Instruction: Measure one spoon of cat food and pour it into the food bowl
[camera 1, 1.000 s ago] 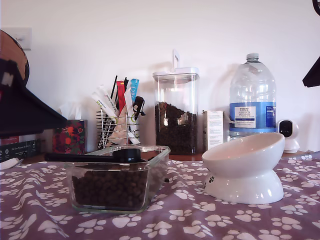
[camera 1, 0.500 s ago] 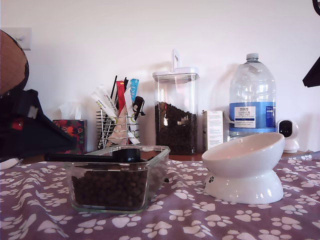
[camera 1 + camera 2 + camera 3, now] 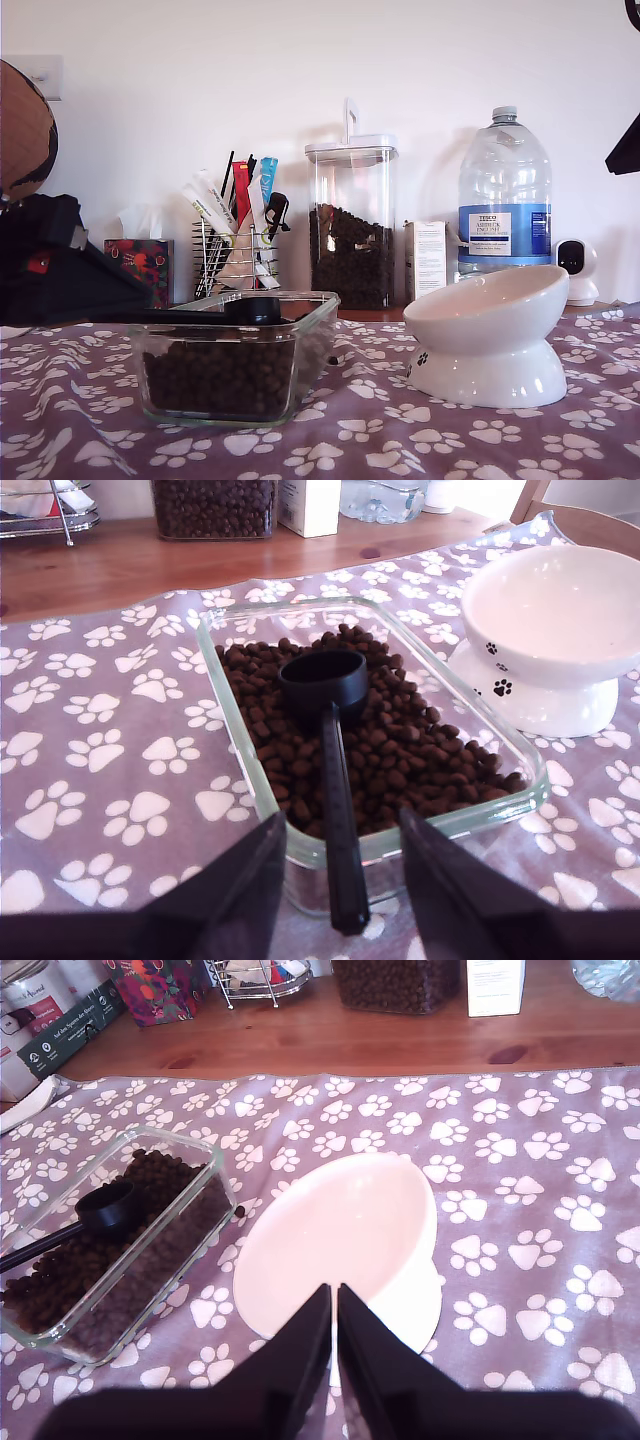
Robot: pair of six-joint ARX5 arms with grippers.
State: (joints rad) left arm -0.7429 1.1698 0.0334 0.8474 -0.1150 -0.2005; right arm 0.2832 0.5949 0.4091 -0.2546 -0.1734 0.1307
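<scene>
The black spoon [image 3: 325, 685] lies with its cup on the cat food [image 3: 400, 740] in a clear glass dish [image 3: 290, 605]. Its handle sticks out over the near rim. My first gripper [image 3: 340, 830] is open, one finger on each side of the handle's end. In the exterior view the spoon cup [image 3: 252, 308] shows above the dish [image 3: 330, 312], and the first arm [image 3: 60, 275] stands at the exterior view's left. The white food bowl [image 3: 490, 340] sits to the exterior view's right of the dish. My second gripper [image 3: 332, 1300] hangs shut over the bowl [image 3: 340, 1230], holding nothing.
A purple paw-print cloth [image 3: 380, 430] covers the table. Along the back wall stand a wire rack of sticks [image 3: 240, 240], a tall kibble canister [image 3: 350, 225], a small white carton [image 3: 427, 258], a water bottle [image 3: 505, 195] and a small white camera [image 3: 577, 268]. A tissue box [image 3: 140, 265] stands behind the first arm.
The first arm has dropped lower at the exterior view's left and now covers the end of the spoon's handle. Spoon, dish and bowl have not moved.
</scene>
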